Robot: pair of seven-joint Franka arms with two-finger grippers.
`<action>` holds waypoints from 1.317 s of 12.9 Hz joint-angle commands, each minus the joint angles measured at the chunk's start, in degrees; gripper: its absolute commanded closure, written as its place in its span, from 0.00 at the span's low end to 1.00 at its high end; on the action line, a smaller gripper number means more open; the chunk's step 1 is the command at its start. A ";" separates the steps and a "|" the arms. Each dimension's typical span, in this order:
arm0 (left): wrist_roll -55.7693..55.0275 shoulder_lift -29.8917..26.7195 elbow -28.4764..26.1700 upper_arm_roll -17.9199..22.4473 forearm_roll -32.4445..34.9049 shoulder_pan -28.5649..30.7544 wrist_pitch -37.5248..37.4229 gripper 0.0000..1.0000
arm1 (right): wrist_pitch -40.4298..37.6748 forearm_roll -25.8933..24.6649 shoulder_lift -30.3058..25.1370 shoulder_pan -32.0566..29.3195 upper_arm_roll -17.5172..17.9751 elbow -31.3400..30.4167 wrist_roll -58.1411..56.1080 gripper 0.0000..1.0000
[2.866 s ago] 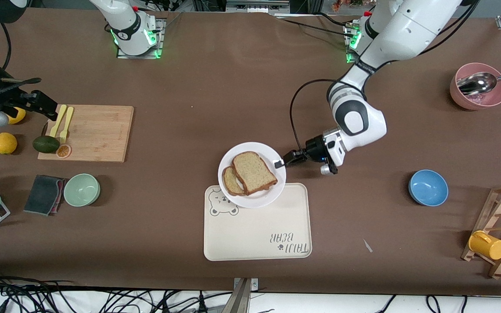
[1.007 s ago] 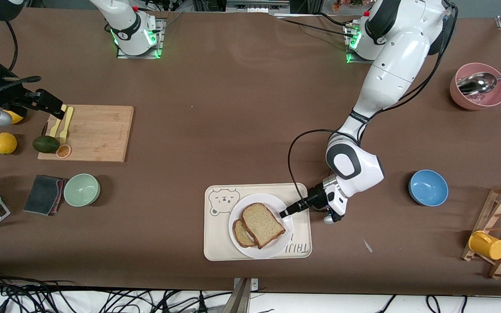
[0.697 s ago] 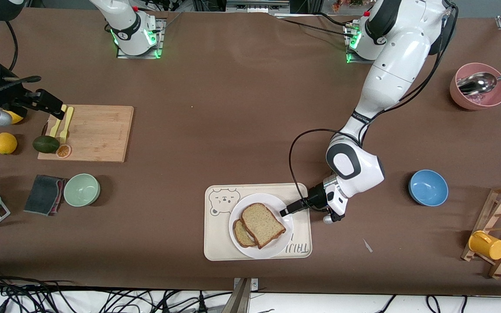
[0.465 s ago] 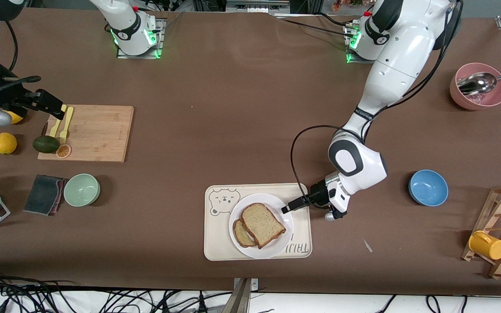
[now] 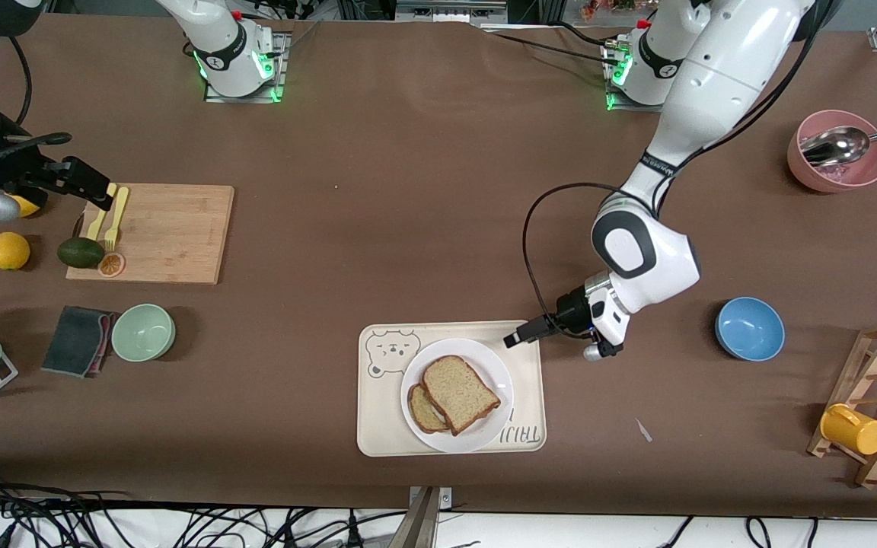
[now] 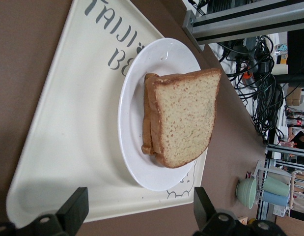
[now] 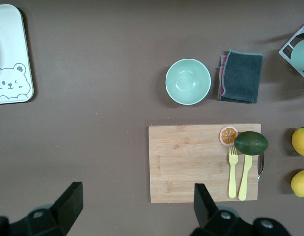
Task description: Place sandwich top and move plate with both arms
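The white plate (image 5: 484, 356) rests on the cream bear tray (image 5: 377, 426). On it the sandwich top (image 5: 460, 393) lies over a lower bread slice (image 5: 422, 412), shifted off it. My left gripper (image 5: 515, 339) hangs open over the tray's corner toward the left arm's end, clear of the plate's rim. The left wrist view shows the plate (image 6: 132, 113), the sandwich top (image 6: 186, 118) and the tray (image 6: 68, 147) past my open left gripper (image 6: 140, 211). My right gripper (image 5: 96, 196) waits open by the cutting board (image 5: 164, 232); in its wrist view this right gripper (image 7: 137, 204) holds nothing.
Toward the right arm's end are a green bowl (image 5: 143, 332), a dark cloth (image 5: 77, 340), an avocado (image 5: 79, 253), a lemon (image 5: 9, 250) and a yellow fork and knife. A blue bowl (image 5: 749, 328), a pink bowl with a spoon (image 5: 838, 152) and a rack with a yellow mug (image 5: 853, 430) are toward the left arm's end.
The plate came onto the tray in my left gripper. That gripper then opened, let go of the rim and drew back and up. The right arm has not moved.
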 commanded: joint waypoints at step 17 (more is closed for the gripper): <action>-2.44 -31.60 -35.81 -0.31 35.27 17.90 -11.41 0.00 | 0.66 0.90 -0.52 0.12 0.09 -0.16 0.02 0.00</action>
